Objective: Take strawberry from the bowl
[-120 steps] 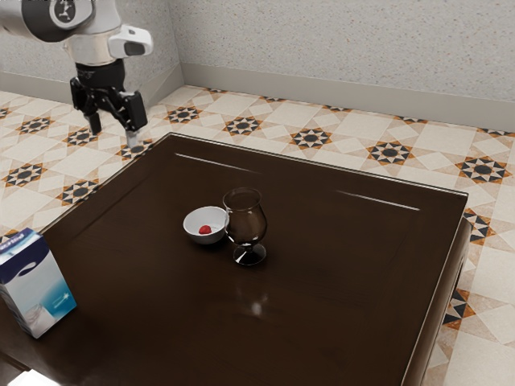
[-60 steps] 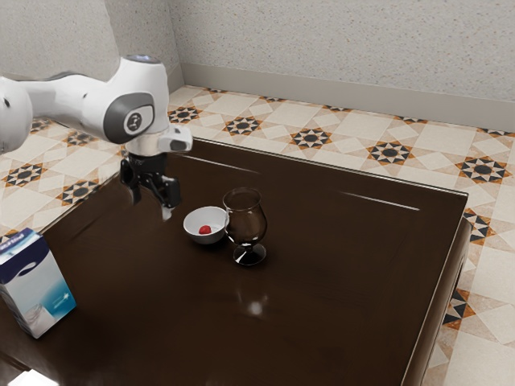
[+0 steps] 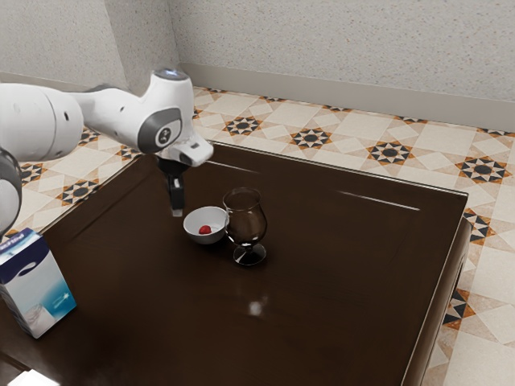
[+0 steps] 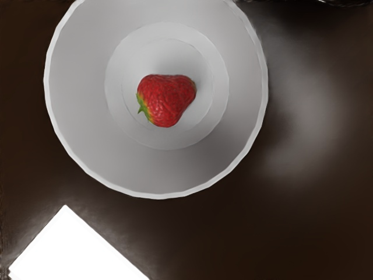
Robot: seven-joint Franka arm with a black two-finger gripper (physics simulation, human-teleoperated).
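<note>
Starting at the exterior view's left, on the dark brown table [image 3: 338, 314], with a blue and white carton [image 3: 39, 281] standing upright near the left edge, well apart from the bowl [image 3: 197, 236]. Showing below the carton, cut off by the exterior view's lower border, a bright white patch [image 3: 32, 378], too little in sight to name.

Next, reaching in from the left, the white arm [image 3: 121, 108], bent down to the black gripper [image 3: 177, 212]. Pointing downward above the table, between the left edge and the middle, near the bowl. Cannot tell whether open or closed.

Then, right of the gripper, the bowl itself: white, round, upright, roughly midway between the far left corner and the middle of the table. Holding the strawberry [image 4: 166, 99] down on the flat bottom, inside the ring. Lying on one side there, red, with green leaves at one end, as seen in the wrist view. Also seen there, near the bowl, a white angular shape [image 4: 73, 248], hard to identify.

Just right of the bowl, the clear stemmed glass [image 3: 245, 225], upright and closer to the middle of the table. Cannot tell whether touching the bowl. Beyond the table's right edge, patterned floor tiles [image 3: 483, 169]; behind the far edge, a pale speckled wall [image 3: 346, 52].
</note>
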